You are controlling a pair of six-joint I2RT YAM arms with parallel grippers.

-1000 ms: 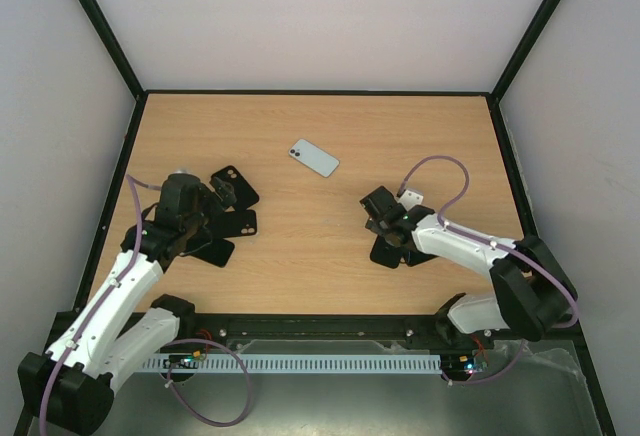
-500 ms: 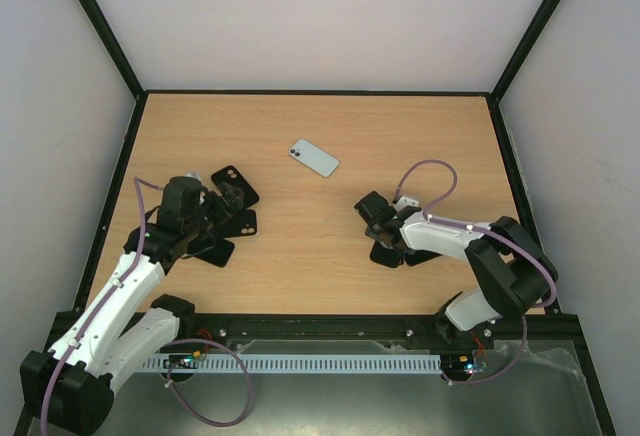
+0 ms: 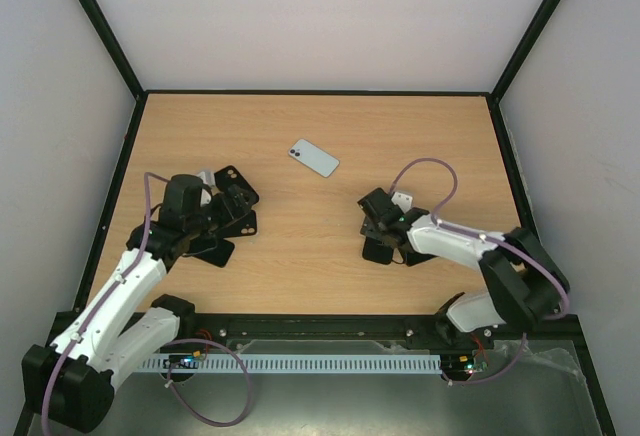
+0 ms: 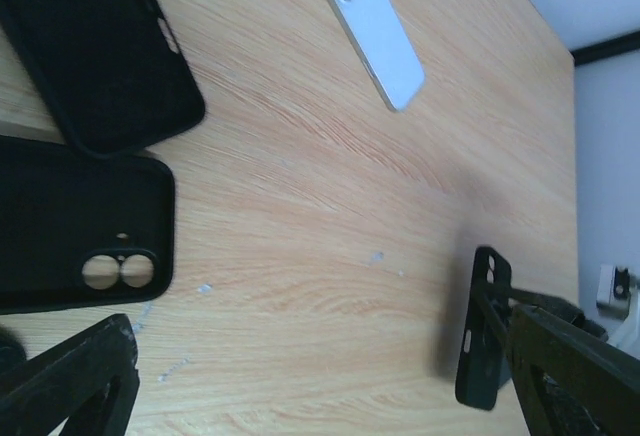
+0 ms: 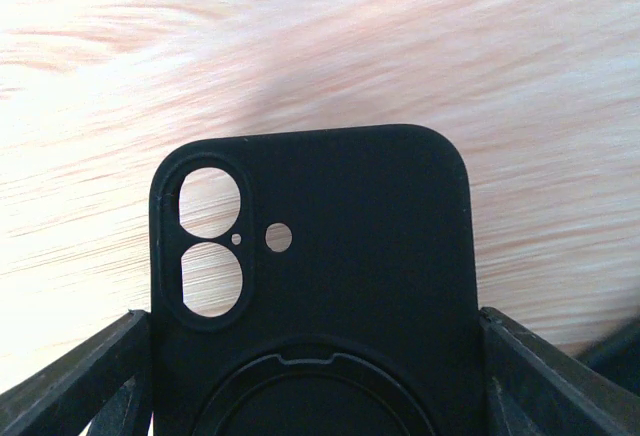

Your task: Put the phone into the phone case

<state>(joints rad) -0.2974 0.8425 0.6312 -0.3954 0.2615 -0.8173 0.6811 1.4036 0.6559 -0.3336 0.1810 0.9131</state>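
Observation:
The phone [image 3: 314, 157], pale blue with its back up, lies alone on the wood at centre back and also shows in the left wrist view [image 4: 372, 31]. My right gripper [image 3: 385, 226] is shut on a black phone case [image 5: 320, 286]; its fingers [image 5: 110, 366] press both long edges. From the left wrist view that phone case [image 4: 485, 328] stands tilted up on edge. My left gripper [image 3: 225, 211] is open over other black cases, with only bare wood between its fingers [image 4: 70, 376].
Three black cases lie at the left: one [image 3: 235, 184] at the back, one [image 4: 85, 226] with its camera hole up, one [image 3: 212, 251] nearer the front. Another dark case [image 3: 420, 253] lies beside the right gripper. Black frame rails edge the table [image 3: 400, 126].
My right gripper's fingers have closed in on the case's edges and the wrist shifted slightly. The left gripper drifted a little right over the left cases, still open.

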